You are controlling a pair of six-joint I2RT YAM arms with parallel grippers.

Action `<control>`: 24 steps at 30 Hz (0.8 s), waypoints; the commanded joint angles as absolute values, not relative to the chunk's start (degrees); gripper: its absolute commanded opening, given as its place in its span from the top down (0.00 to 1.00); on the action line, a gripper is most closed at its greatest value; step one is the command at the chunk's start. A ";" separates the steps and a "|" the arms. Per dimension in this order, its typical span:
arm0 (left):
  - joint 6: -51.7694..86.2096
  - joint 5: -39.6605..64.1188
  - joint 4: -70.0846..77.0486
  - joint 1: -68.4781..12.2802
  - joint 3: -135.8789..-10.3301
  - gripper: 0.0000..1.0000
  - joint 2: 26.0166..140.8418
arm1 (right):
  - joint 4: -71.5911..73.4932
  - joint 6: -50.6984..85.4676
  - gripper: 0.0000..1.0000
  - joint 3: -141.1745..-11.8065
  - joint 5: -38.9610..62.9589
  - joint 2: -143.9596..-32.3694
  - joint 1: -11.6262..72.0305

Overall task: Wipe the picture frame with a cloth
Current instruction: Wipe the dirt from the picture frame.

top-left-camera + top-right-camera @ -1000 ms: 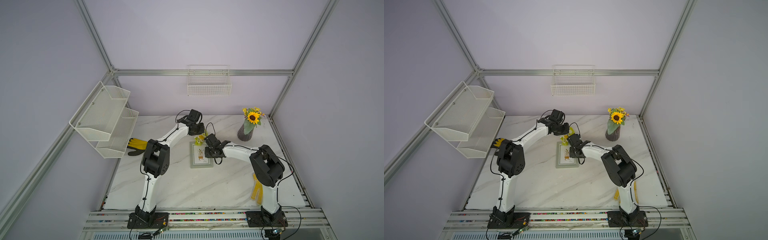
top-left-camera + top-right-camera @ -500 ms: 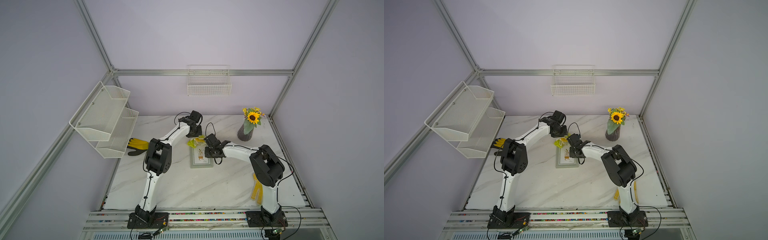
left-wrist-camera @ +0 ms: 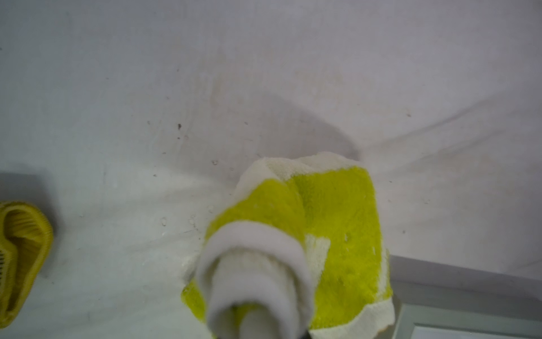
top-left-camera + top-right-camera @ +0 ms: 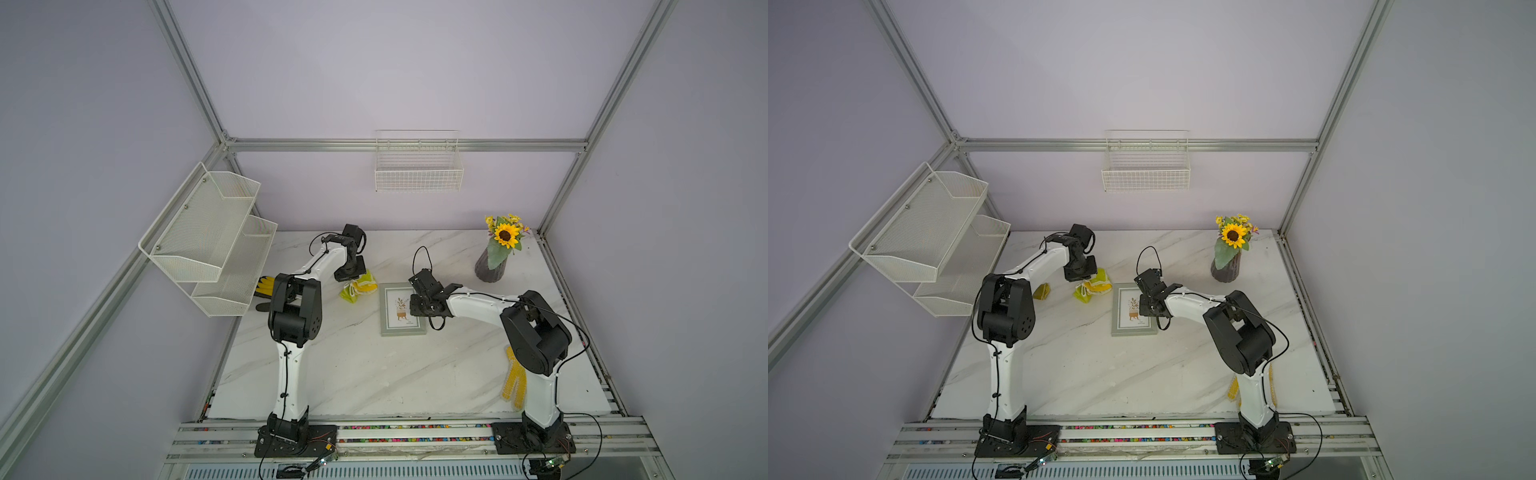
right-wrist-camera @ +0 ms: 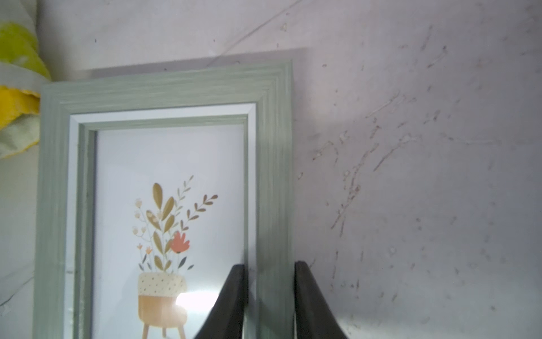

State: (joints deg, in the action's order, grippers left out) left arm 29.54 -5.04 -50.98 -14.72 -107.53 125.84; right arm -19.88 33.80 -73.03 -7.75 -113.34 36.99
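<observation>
left jaws — clenched on cloth [image 3: 337, 220] | right jaws — pinching picture frame [image 5: 164, 91] edge

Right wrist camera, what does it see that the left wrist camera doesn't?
Only the right wrist view shows the plant print inside the picture frame, and the right fingers pinching the frame's side rail. Only the left wrist view shows a yellow glove lying on the table. Both show the cloth, which is big in the left wrist view and just an edge in the right. Both also show the marble table and some of the frame, though the left catches only a corner.
</observation>
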 commanded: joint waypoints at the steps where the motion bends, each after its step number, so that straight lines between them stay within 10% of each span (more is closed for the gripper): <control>1: 27.62 -1.02 -47.51 -15.64 -114.77 1.00 125.71 | -22.68 34.65 0.71 -70.88 -6.42 -115.98 36.82; 24: 38.11 -3.13 -44.66 -35.72 -73.30 1.00 104.11 | -21.63 36.51 0.71 -69.67 -5.65 -115.51 36.76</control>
State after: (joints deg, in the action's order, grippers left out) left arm 33.82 -6.04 -45.84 -31.66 -77.32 107.44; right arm -18.87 34.87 -72.40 -7.20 -113.14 36.99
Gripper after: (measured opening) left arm 0.087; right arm 0.291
